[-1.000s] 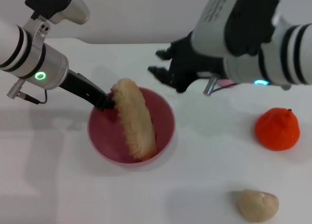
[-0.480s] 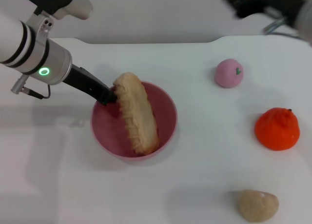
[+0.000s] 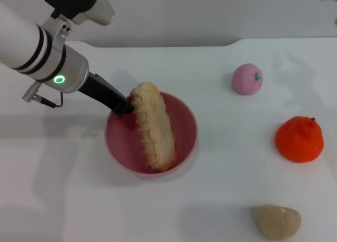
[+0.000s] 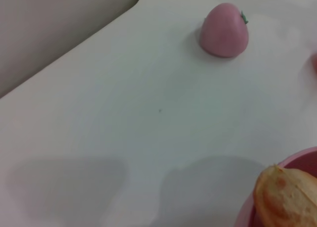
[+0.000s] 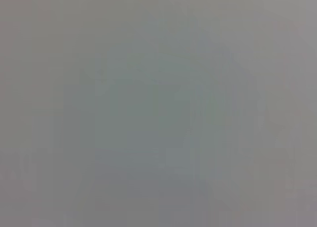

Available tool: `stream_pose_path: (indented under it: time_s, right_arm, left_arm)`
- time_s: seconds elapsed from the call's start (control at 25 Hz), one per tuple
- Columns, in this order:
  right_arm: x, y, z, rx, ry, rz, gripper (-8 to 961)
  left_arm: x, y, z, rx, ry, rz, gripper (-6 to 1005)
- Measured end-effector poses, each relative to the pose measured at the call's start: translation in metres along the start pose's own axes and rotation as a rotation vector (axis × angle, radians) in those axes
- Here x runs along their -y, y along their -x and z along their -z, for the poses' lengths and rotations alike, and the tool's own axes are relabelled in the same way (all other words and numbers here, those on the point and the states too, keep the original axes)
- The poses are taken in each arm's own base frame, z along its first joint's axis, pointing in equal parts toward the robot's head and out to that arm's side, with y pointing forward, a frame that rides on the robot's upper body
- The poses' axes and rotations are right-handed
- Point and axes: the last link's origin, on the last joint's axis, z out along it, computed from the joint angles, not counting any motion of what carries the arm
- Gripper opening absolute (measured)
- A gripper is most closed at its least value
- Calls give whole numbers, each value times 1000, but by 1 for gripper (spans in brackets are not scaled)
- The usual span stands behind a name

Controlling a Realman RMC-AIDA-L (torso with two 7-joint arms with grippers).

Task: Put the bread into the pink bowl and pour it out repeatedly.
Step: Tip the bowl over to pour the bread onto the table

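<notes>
- Since the earlier frames, the right arm has been drawn away from above the bowl; only a dark scrap of it is seen at the top right corner of the head view, and its gripper is not seen at all.
- Bowl (image 3: 185,127) and bread (image 3: 154,126) have been carried slightly to the right across the table (image 3: 221,184), along with the left arm.
- The left gripper (image 3: 122,106) is placed at the bowl's rear left rim, touching the upper end of the bread; its fingers are nearly closed, gripping the rim.
- The bread is propped tilted in the bowl, upper end over the rear rim, lower end against the front wall.
- In the left wrist view, the bread's end and a sliver of rim are seen.
- A pink ball (image 3: 247,79) is seen well right of the bowl, an orange (image 3: 299,138) nearer the front, a beige lump (image 3: 278,221) by the front edge.
- The right wrist view is filled with plain grey.
</notes>
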Motion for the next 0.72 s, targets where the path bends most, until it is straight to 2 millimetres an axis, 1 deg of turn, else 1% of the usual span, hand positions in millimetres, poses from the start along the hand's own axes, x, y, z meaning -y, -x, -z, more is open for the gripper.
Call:
stream_pose_path:
  time_s: [0.28,0.44,0.56,0.72]
  right_arm:
    - [11,-6,5,94,-120,-141,316]
    - [20,-11,7,144,-144,-239,316]
    - [18,-15,7,191,-75,-285,316]
    - [13,-21,17,291,117,-307,316]
  left_arm:
    - [-3,0,-3,1,4,-6,88]
    - [-6,1,-4,-3,19,-1,89]
    - [-5,2,-5,-3,20,1,89]
    - [-6,2,-5,-2,20,-1,89]
